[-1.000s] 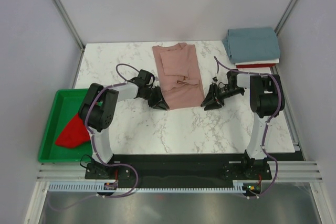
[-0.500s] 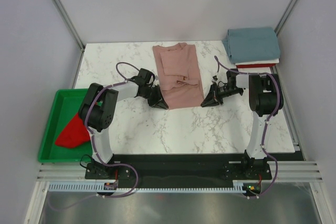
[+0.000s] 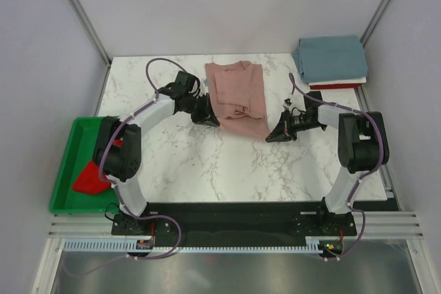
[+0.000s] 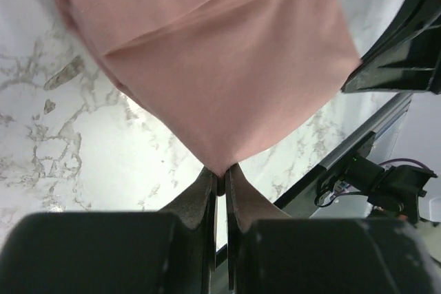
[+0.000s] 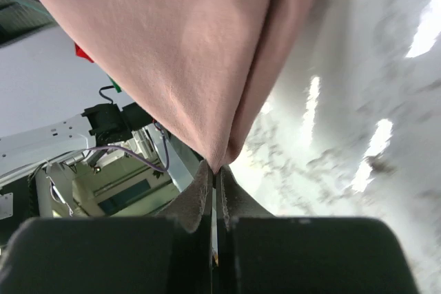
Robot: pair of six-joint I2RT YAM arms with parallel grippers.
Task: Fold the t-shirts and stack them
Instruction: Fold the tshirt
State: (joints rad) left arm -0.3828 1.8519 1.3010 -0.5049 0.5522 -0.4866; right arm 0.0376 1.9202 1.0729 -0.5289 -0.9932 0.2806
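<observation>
The dusty-pink t-shirt (image 3: 238, 98) lies folded lengthwise on the marble table, its near hem lifted. My left gripper (image 3: 209, 118) is shut on the shirt's near left corner (image 4: 219, 167). My right gripper (image 3: 273, 135) is shut on the near right corner (image 5: 219, 163). The pink cloth (image 4: 207, 60) hangs from both gripper tips, above the table. A grey-blue t-shirt (image 3: 332, 58) lies folded at the back right, on top of a stack with a red edge (image 3: 337, 86) showing beneath. A bright red t-shirt (image 3: 95, 173) lies crumpled in the green tray.
The green plastic tray (image 3: 63, 187) sits off the table's left edge. Metal frame posts stand at the back corners. The marble table (image 3: 227, 170) runs in front of the shirt, toward the arm bases.
Both grippers have lifted the pink shirt's near hem. The left arm has swung further back; the shirt looks shorter and bunched at its near end.
</observation>
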